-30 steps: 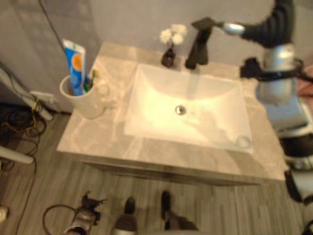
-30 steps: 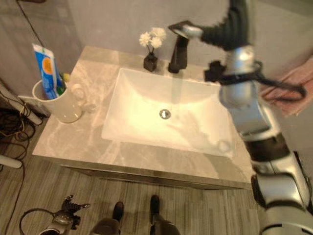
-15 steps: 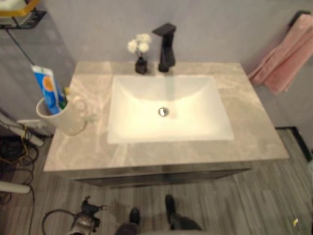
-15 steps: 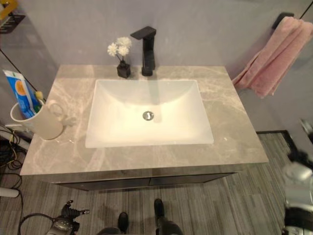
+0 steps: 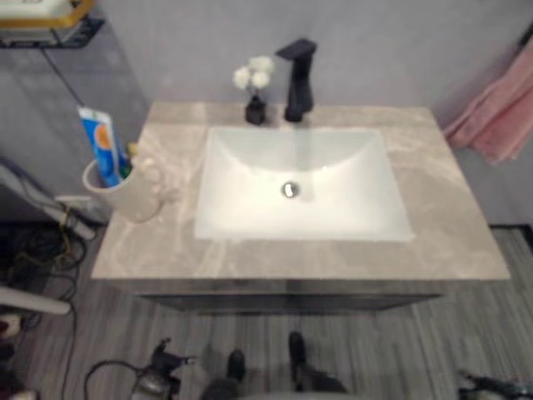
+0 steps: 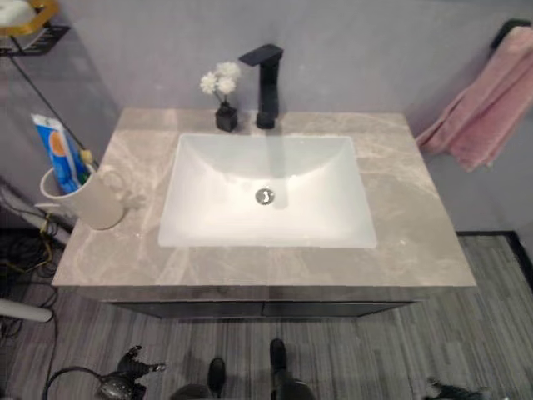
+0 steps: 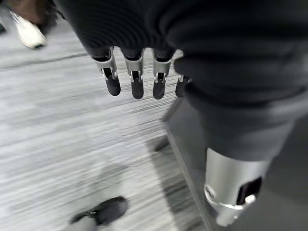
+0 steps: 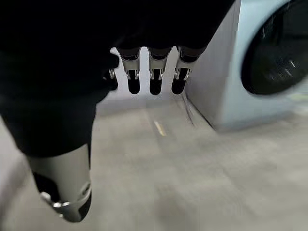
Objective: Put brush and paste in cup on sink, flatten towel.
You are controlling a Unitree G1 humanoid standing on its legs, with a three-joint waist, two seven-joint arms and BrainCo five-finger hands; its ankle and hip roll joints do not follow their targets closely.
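A white cup (image 6: 92, 200) stands on the left end of the marble counter (image 6: 416, 242). A blue and white toothpaste tube (image 6: 57, 154) and a green toothbrush (image 6: 86, 171) stand upright inside it. A pink towel (image 6: 487, 108) hangs bunched in folds from a dark hook on the wall at the right. My left hand (image 7: 137, 84) hangs low over the grey floor, fingers straight and holding nothing. My right hand (image 8: 151, 79) also hangs down beside me, fingers relaxed and empty. Both hands are well below the counter.
A white sink basin (image 6: 266, 242) is set in the middle of the counter, with a black faucet (image 6: 266, 83) and a small black vase of white flowers (image 6: 223, 112) behind it. A wire shelf (image 6: 25, 25) hangs at the upper left. A washing machine (image 8: 269, 62) stands near my right hand.
My right arm, up by the faucet a second ago, has dropped to my side. The camera has shifted, so the whole counter sits differently in view. Cup and towel have not moved.
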